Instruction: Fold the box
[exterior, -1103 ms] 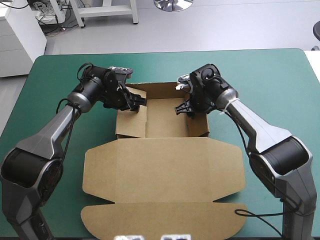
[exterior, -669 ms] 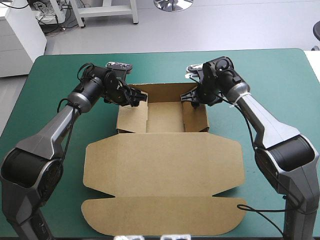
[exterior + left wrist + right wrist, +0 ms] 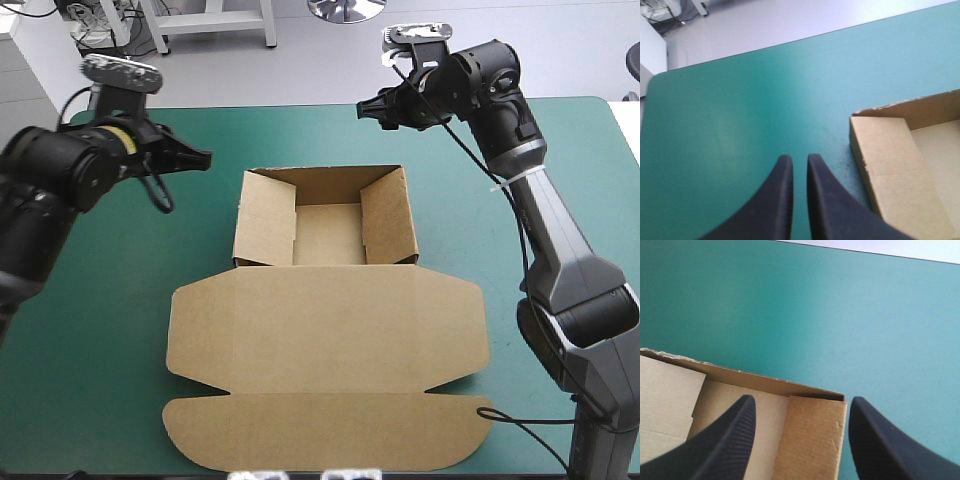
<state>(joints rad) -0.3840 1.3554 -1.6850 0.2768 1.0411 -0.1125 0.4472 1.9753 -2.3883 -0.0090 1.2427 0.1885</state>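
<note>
Left wrist view crops the box [image 3: 890,170].

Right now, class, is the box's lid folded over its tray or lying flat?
Lying flat. The lid is spread on the teal-green cover beside the tray, whose walls stand raised and whose inside shows.

Matt brown board box [image 3: 325,330] on smooth teal-green cover [image 3: 110,320].

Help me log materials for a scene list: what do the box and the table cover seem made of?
Box: matte brown cardboard, probably corrugated; rough cut edges and fold creases. Table cover: smooth teal-green sheet with soft sheen, maybe vinyl or rubber; unclear.
</note>
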